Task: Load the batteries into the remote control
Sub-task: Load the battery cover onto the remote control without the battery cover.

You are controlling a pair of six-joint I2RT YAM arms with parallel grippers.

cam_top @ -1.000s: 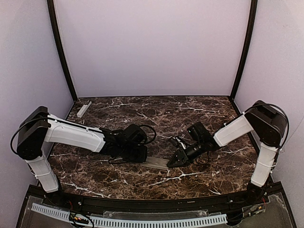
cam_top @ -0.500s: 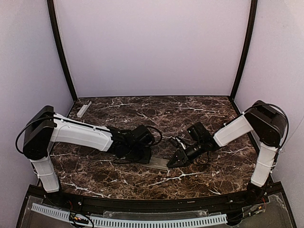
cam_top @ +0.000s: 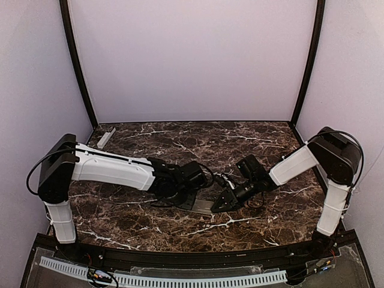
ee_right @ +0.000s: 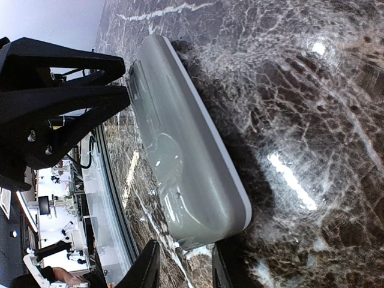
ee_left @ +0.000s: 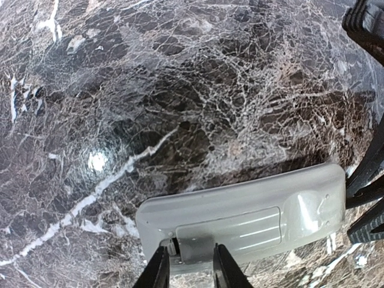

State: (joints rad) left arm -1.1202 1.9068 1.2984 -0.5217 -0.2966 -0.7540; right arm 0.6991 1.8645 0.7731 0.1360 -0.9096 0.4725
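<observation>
The remote control (cam_top: 201, 206) lies face down on the marble table, its grey back (ee_left: 252, 210) with a smooth battery cover turned up. Both grippers meet over it. My left gripper (ee_left: 191, 271) hovers at one end, jaws slightly apart, astride the cover's latch end, where a small gap shows. My right gripper (ee_right: 183, 267) is at the other end of the remote (ee_right: 180, 156). From above, the left gripper (cam_top: 191, 195) and right gripper (cam_top: 219, 203) sit close together. The batteries are out of view.
A narrow pale grey bar (cam_top: 106, 137) lies at the table's back left corner. The right gripper's black fingers (ee_left: 366, 198) crowd the right edge of the left wrist view. Purple walls enclose three sides.
My left arm has slid right along the remote toward the right gripper, and its jaws have parted from shut. The right arm and the remote have stayed put.
</observation>
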